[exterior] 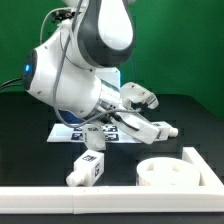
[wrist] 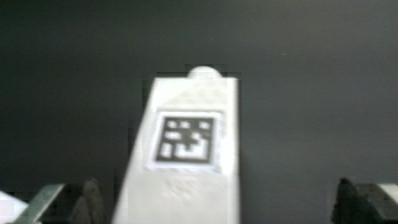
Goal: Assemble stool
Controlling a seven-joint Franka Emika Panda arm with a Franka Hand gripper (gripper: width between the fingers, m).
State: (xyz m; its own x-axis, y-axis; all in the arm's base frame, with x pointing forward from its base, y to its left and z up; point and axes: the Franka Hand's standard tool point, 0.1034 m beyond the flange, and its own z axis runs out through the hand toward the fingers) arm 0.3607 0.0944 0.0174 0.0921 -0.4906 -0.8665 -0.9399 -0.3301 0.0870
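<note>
A white stool leg [wrist: 185, 150] with a black-and-white tag lies on the black table between my open fingers. It sits close to one fingertip [wrist: 68, 203], with a wide gap to the other. My gripper [wrist: 217, 206] is not closed on it. In the exterior view the leg [exterior: 88, 166] [exterior: 95, 143] lies just under my gripper. The round seat [exterior: 166, 173] rests at the front, toward the exterior view's right. One more white leg is near the arm, and another lies at the front, toward the exterior view's left.
The marker board [exterior: 70, 132] lies flat under the arm at the back. A white raised border [exterior: 100, 202] runs along the table's front edge and up the exterior view's right side beside the seat.
</note>
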